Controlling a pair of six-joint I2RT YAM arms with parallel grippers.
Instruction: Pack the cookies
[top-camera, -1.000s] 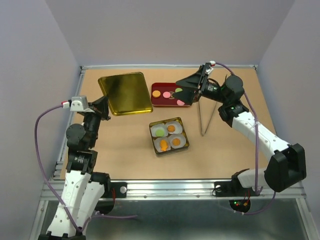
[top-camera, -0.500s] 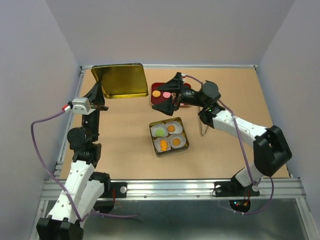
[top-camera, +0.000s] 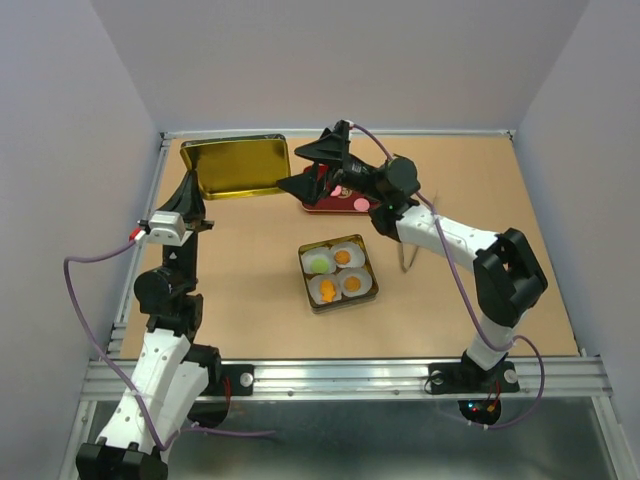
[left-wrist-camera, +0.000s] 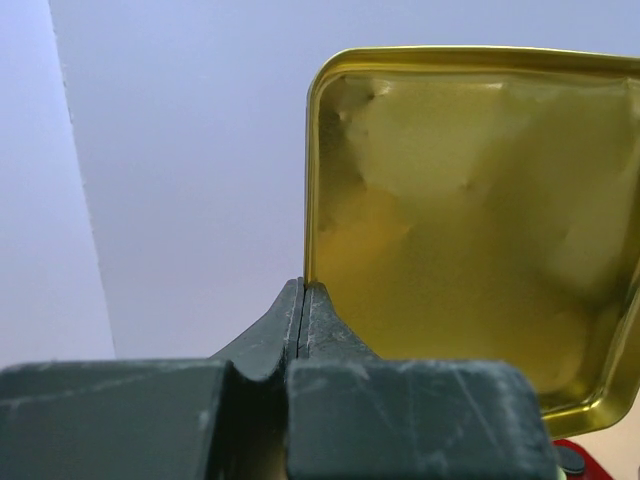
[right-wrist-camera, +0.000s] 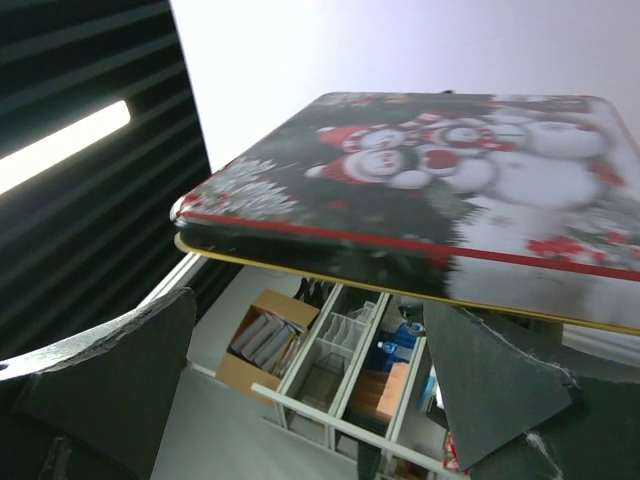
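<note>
Top external view: your left gripper (top-camera: 193, 192), clamped on the raised gold lid (top-camera: 236, 166), meets the wide-open, seemingly empty right gripper (top-camera: 308, 168), cookies (top-camera: 343, 257) sitting in the central tin (top-camera: 345, 303); next, hand over and lid it squarely.

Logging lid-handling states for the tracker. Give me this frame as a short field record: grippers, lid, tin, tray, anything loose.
left gripper: shut on edge of lid; lid raised, tilted
right gripper: open, at the lid's right side, not gripping
tin: uncovered, four paper cups, one green cookie, three orange cookies
red tray: mostly behind right arm, two pink cookies showing
tongs: on table right of tin, partly hidden
</note>
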